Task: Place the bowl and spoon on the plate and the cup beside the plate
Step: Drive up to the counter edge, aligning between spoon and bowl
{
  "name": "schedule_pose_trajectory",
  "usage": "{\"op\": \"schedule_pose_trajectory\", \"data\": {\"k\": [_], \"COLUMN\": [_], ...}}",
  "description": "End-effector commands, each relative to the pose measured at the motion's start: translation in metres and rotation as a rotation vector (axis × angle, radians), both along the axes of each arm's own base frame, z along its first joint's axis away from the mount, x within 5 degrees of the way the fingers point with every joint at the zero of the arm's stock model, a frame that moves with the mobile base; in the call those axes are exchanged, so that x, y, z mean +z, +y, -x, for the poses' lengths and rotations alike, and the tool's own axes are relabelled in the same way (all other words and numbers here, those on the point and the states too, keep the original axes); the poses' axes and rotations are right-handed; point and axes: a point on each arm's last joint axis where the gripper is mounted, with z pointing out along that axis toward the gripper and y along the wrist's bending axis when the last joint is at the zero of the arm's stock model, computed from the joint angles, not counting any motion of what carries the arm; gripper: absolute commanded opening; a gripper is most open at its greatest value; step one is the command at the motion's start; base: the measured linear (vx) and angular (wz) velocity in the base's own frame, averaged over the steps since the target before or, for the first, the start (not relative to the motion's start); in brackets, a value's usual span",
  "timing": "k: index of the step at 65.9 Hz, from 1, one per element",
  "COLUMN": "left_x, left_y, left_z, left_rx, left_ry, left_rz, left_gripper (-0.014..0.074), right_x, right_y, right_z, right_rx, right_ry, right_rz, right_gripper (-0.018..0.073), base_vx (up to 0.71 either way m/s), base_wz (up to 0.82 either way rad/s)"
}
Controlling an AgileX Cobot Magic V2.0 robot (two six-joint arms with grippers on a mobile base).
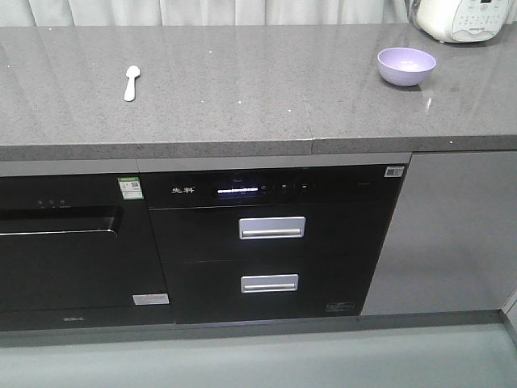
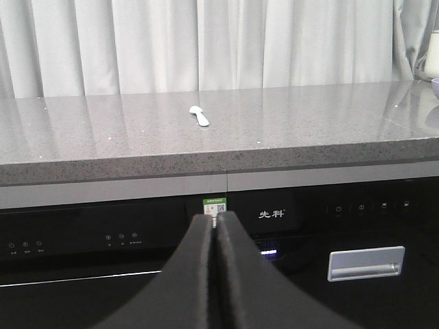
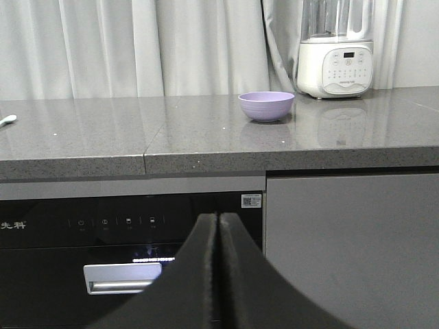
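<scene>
Parked low, nothing picked
Left gripper (image 2: pixel 217 219), right gripper (image 3: pixel 218 218) pinched together, empty; spoon (image 1: pixel 132 82) ten o'clock, bowl (image 1: pixel 406 65) two, seemingly one each

Spoon (image 2: pixel 199 116) lies mid-frame on the grey counter (image 2: pixel 137 137); left gripper (image 2: pixel 217 223) sits low centre, jaws pressed together.

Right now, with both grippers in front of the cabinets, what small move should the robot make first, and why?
Probably move the right gripper forward over the countertop edge and open it toward the lavender bowl. It is shut and sits higher than the countertop, with the bowl almost straight ahead, while the spoon lies far to the left.
</scene>
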Motion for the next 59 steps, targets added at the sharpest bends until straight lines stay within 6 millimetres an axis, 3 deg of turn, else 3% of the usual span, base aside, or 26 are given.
{"op": "schedule_pose_trajectory", "data": {"k": [1,59], "left_x": [-0.0041,-0.0041], "left_y": [-0.0002,-0.0002], "left_z": [-0.0023,-0.0023], "left_rx": [-0.002,-0.002], "left_ry": [-0.030,-0.030], "left_rz": [0.008,0.008], "left_gripper": [-0.0006,-0.0006], "right_x": [0.0023,0.0023], "right_y": [0.0008,0.0008], "right_z": [0.0006,0.0006], "right_rx": [0.009,0.009], "right_ry": [-0.073,-0.073], "right_rz": [0.009,0.009], "right_gripper": [-0.0005,-0.0005], "base_vx": [0.06,0.06], "base_wz": [0.00,-0.01]}}
